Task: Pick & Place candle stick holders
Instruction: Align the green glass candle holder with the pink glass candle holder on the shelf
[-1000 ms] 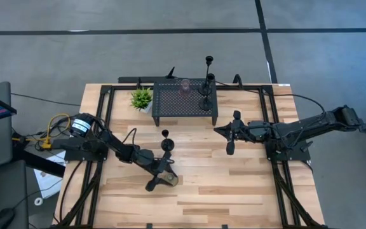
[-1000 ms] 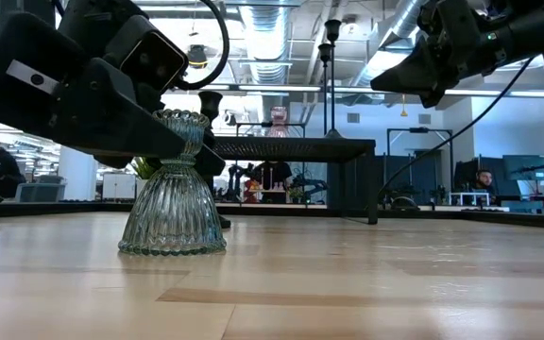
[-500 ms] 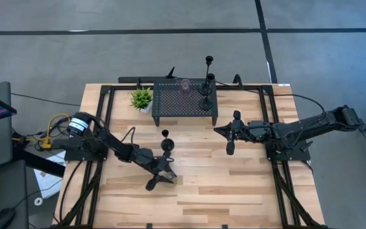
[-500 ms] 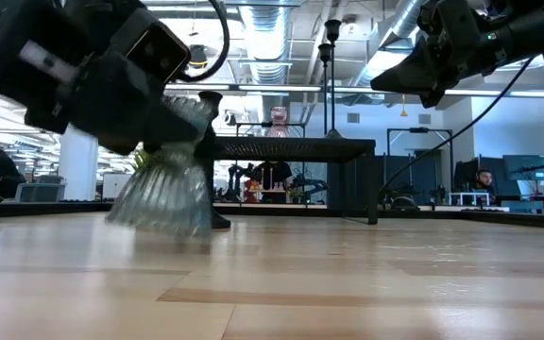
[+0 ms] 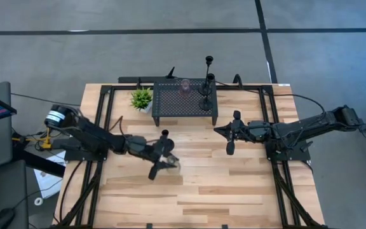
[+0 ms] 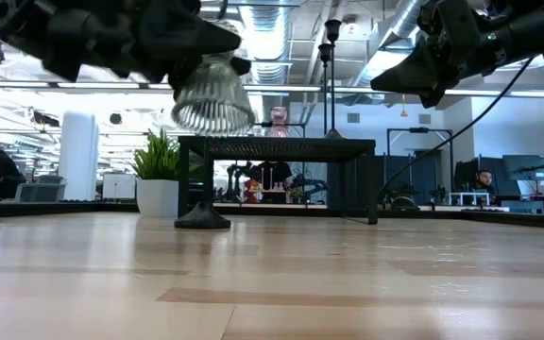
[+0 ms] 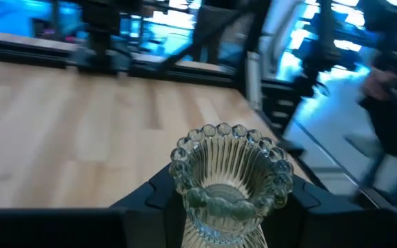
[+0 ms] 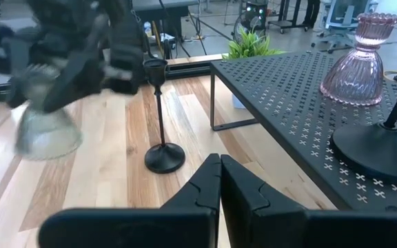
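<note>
A squat, ribbed, greenish glass candle stick holder [image 6: 212, 98] hangs above the table in my left gripper [image 5: 162, 163], which is shut on it; the left wrist view shows its beaded rim [image 7: 230, 148]. A thin black candle stick holder [image 5: 165, 137] stands on its round base [image 6: 203, 219] just beyond it. A pink glass holder [image 8: 362, 58] and two black ones [image 5: 206, 86] stand on the black perforated stand [image 5: 184, 100]. My right gripper [image 8: 219, 169] hovers shut to the right of the stand, touching nothing. My left gripper pinches the glass holder's narrow neck [image 7: 220, 207], just under the beaded cup, between its two fingers [image 7: 158, 196]. The fingers come in level from the table's left. The holder is lifted clear of the table, roughly upright, its flared foot [image 6: 213, 115] downward.
A small green potted plant [image 5: 142, 98] stands left of the stand at the far edge. Black frame rails [image 5: 100, 127] run along both sides of the wooden table. Bare wood lies toward the near edge [image 5: 208, 197].
My left gripper has risen and drawn toward the table's far edge, taking the glass holder with it. The holder stood on the table a second ago, tipped as it came off, and now hangs clear above the wood.
</note>
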Robot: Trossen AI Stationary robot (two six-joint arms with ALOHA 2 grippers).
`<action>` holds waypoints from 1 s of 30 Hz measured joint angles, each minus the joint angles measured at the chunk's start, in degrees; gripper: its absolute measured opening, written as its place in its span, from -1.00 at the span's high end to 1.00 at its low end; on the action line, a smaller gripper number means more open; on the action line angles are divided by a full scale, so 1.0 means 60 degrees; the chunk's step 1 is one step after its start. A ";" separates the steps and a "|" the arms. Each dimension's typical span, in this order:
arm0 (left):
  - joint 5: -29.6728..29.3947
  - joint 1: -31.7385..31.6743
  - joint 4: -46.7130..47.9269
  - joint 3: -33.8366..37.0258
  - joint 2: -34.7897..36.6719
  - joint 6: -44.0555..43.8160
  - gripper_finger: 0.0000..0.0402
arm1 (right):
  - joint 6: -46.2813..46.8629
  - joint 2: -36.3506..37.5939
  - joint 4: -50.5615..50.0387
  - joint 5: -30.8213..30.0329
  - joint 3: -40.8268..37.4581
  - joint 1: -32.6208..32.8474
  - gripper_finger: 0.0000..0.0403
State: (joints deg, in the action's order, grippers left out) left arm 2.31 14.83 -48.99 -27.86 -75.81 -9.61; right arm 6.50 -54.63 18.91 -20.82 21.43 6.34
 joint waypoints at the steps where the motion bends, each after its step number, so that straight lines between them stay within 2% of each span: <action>1: -0.0136 -0.0101 0.0310 -0.0083 0.0198 -0.0046 0.31 | 0.0000 0.0000 0.0002 0.0000 0.0000 0.0002 1.00; 5: -0.0175 -0.0515 0.1540 -0.0777 0.0686 0.0021 0.30 | 0.0003 0.0000 -0.0006 0.0000 0.0000 -0.0002 1.00; 13: -0.0175 -0.1315 0.3387 -0.2509 0.0841 0.0608 0.30 | 0.0004 0.0000 -0.0017 0.0000 0.0000 0.0002 1.00; 22: -0.0143 -0.1960 0.4334 -0.3701 0.0812 0.0888 0.30 | 0.0000 0.0000 -0.0031 -0.0001 0.0000 0.0002 1.00; 30: -0.0245 -0.3337 0.4812 -0.4234 0.0737 0.1060 0.30 | 0.0000 0.0000 -0.0035 -0.0003 0.0000 -0.0002 1.00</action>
State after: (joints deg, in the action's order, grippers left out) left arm 0.83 -5.19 -20.12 -53.26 -71.39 -3.25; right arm 6.50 -54.63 18.70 -20.84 21.43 6.33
